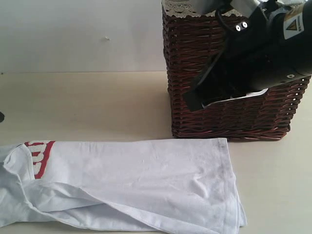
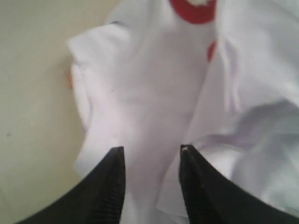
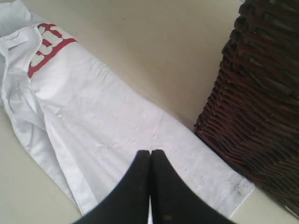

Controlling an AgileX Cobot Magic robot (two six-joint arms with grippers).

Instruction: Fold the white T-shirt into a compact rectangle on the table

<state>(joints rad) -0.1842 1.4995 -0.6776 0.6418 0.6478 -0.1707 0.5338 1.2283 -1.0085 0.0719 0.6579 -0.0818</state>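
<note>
The white T-shirt [image 1: 141, 180] lies on the table [image 1: 97, 102] as a long strip folded lengthwise. Its red letters [image 1: 41, 153] are at the left end and its hem at the right. In the left wrist view my left gripper [image 2: 152, 151] is open just above the rumpled T-shirt [image 2: 154, 93], near the red print [image 2: 196, 11] and a small orange tag [image 2: 70, 80]. Nothing is pinched between its fingers. This gripper barely shows at the left edge of the exterior view. My right gripper [image 3: 150, 153] is shut and empty. It hangs above the hem half of the T-shirt [image 3: 107, 126], in front of the basket [image 1: 193, 100].
A dark brown wicker basket [image 1: 229, 117] with cream lace trim stands at the back right, close behind the shirt's hem end [image 3: 261, 93]. The right arm [image 1: 263, 53] crosses in front of it. Bare table [image 3: 154, 51] lies behind the shirt, below a white wall [image 1: 78, 34].
</note>
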